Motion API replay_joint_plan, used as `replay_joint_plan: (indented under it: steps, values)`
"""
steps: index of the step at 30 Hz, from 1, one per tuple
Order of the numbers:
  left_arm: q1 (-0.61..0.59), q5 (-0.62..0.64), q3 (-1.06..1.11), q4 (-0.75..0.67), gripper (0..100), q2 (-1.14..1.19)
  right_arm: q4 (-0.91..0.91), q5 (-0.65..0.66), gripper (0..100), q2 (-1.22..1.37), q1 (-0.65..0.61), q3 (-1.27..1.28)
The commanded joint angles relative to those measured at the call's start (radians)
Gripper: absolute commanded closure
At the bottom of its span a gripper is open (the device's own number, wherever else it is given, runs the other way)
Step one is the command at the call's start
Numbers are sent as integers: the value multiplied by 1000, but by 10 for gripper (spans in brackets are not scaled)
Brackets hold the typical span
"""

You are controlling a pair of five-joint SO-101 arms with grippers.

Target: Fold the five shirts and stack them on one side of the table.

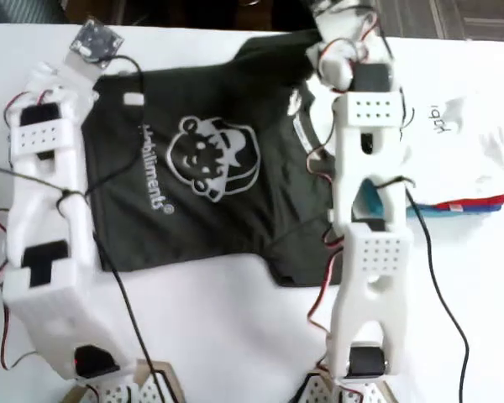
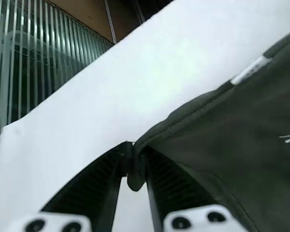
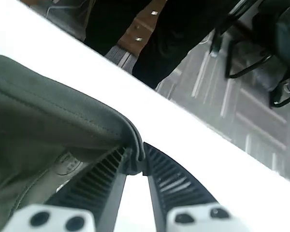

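Note:
A dark green shirt [image 1: 210,193] with a white cartoon print lies spread across the table's middle. My left gripper [image 2: 134,166] is shut on the shirt's edge [image 2: 193,111] at the far left corner, by the left arm [image 1: 46,126]. My right gripper [image 3: 135,162] is shut on a folded-over hem of the same shirt [image 3: 63,121], at the far right corner under the right arm [image 1: 365,101]. A stack of folded shirts [image 1: 466,180], white on top with blue and red edges below, sits at the right side.
The white table [image 1: 227,336] has open surface in front of the shirt. Red and black cables [image 1: 126,285] trail over the shirt and table. My small dark left wrist camera is at the far left edge. Chair legs [image 3: 251,53] stand beyond the far edge.

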Motion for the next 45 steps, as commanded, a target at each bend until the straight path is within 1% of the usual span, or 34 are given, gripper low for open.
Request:
replay_joint_plan:
  steps: [1,5,11,13,15,19,22,25,28,33,36,39,41,45]
  values:
    - [9,6,-8,-63,972,48,-56,-6,979,45,-21,-9]
    - [9,6,-8,-72,973,112,-59,-6,979,101,-41,-9]
    - [8,6,-10,-58,973,114,-51,-6,979,101,-39,-15]
    - [8,0,-15,-6,973,114,1,-6,979,82,-27,-37]
    - [8,0,-58,117,973,114,74,-6,979,64,-13,-61]
    - [8,5,-211,420,973,115,234,-12,979,28,8,-121]
    - [8,5,-309,586,973,115,357,-83,979,4,22,-189]
    - [8,0,-394,727,973,115,475,-135,979,-13,27,-272]
    - [8,-3,-452,852,973,115,582,-123,979,-15,22,-338]
    - [8,-5,-495,997,973,114,734,-115,979,-15,22,-411]
    - [5,-5,-476,1036,973,72,759,-118,979,-22,31,-423]
    - [8,-3,-384,1026,973,-31,762,-118,979,-31,44,-427]
    - [9,-3,-283,993,973,-112,763,-123,979,-50,45,-417]
    - [8,-5,7,867,973,-293,763,-121,979,-128,41,-331]
